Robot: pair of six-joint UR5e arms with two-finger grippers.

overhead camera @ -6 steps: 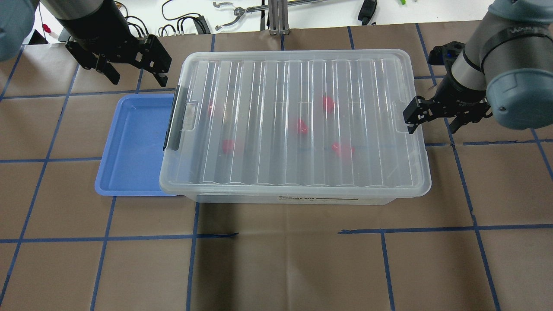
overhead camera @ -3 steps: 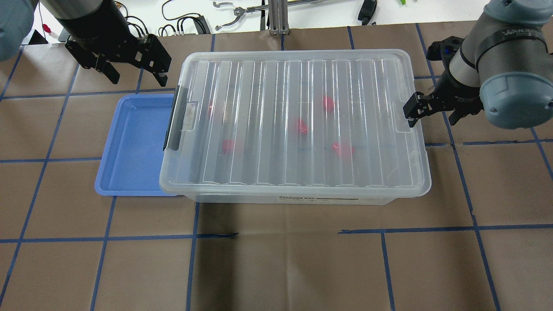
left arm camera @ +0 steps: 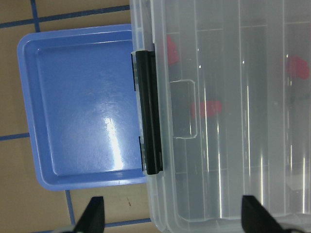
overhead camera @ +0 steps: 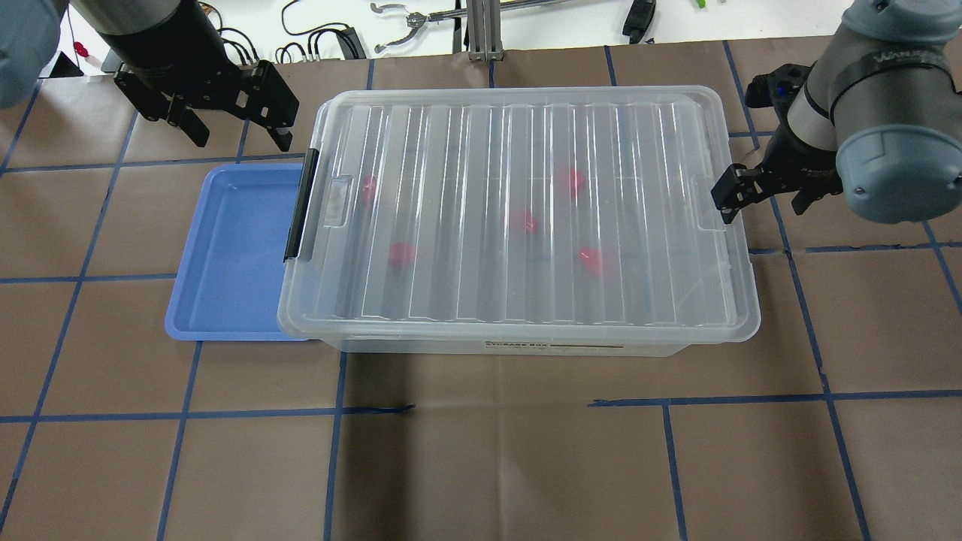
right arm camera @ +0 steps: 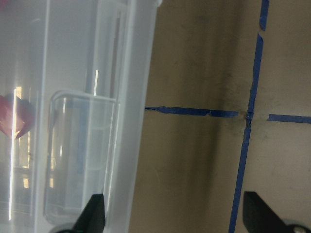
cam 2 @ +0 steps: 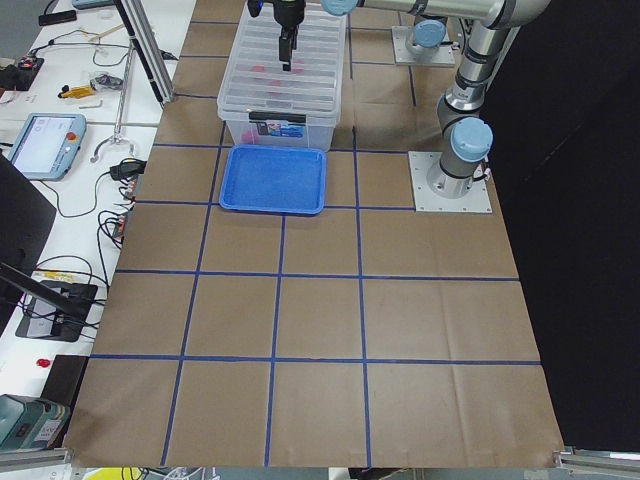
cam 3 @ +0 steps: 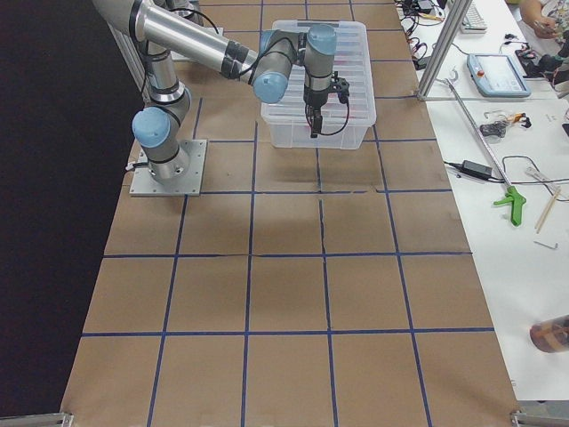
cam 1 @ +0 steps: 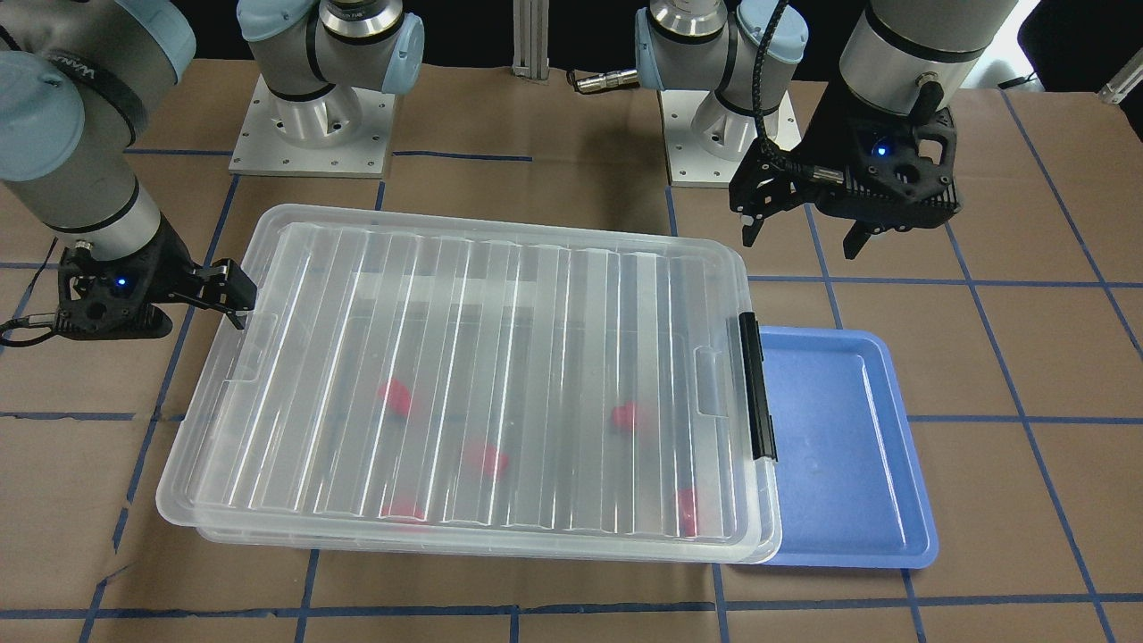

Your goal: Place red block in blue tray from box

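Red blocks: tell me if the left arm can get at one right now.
Probably not. The red blocks lie inside the box under its lid, which covers them all; the open left tool has no way in.

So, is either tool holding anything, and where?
Nothing gripped. The left tool and right tool are open; one right finger sits at the rim of the lid.

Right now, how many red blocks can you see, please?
5 red blocks, all inside the lidded box: two by its latch, one central, two beyond. None seems hidden.
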